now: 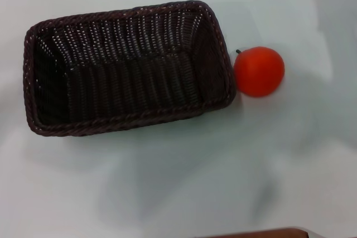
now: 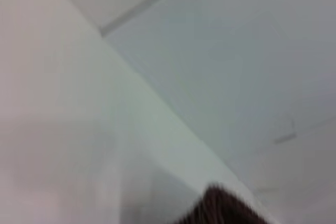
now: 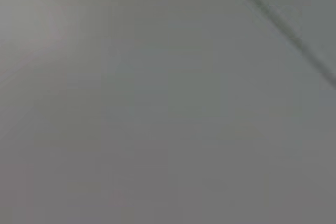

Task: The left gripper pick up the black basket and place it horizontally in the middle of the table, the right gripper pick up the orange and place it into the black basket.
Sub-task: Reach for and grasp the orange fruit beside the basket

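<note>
two things share our white surface (image 1: 178, 193): the black basket (image 1: 125, 68), lying lengthwise near the middle and tilted a little, and the orange (image 1: 259, 71) outside it, touching its right end. neither hand is in view, so we cannot tell their state. we judge a push on the round orange could roll it away; the surface is plain, with soft shadows.

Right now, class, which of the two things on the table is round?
The orange, by the basket's right end; the basket is rectangular.
</note>
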{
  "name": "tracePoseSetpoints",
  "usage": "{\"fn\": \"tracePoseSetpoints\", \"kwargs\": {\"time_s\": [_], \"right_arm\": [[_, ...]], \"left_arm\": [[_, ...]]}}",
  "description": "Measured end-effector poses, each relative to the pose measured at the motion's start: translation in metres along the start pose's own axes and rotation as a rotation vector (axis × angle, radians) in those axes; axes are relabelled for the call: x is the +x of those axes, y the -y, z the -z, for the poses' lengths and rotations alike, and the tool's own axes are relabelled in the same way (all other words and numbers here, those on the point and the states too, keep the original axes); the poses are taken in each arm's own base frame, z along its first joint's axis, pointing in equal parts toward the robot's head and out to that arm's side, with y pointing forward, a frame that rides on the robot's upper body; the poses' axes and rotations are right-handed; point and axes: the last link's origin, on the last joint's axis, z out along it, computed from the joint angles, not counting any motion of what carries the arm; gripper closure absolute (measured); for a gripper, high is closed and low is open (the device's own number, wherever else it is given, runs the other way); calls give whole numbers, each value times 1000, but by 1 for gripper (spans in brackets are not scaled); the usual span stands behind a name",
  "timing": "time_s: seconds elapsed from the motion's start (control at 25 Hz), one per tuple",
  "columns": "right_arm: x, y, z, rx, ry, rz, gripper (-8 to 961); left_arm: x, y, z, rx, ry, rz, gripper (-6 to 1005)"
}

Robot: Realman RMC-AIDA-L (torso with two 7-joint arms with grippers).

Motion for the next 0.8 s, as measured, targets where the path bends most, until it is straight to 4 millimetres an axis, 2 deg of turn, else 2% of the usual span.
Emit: {"fn": "tracePoseSetpoints", "kwargs": {"time_s": [0.16,0.36,0.52,0.76,0.8], "right_arm": [[2,16,-8,137,76,88,178],[12,42,-20,393,275,214,178],[29,62,-23,547,444,286,178],[58,82,-16,661,733,449,175],[64,84,-15,665,773,477,174]], "left_arm": [[17,-6,12,-58,-137,-188,378],[22,-21,6,-200,-352,-405,381],[17,-36,-9,-310,-555,-589,386],[7,-47,-30,-386,-637,-752,391],[1,-51,-37,-403,-662,-825,391]]}}
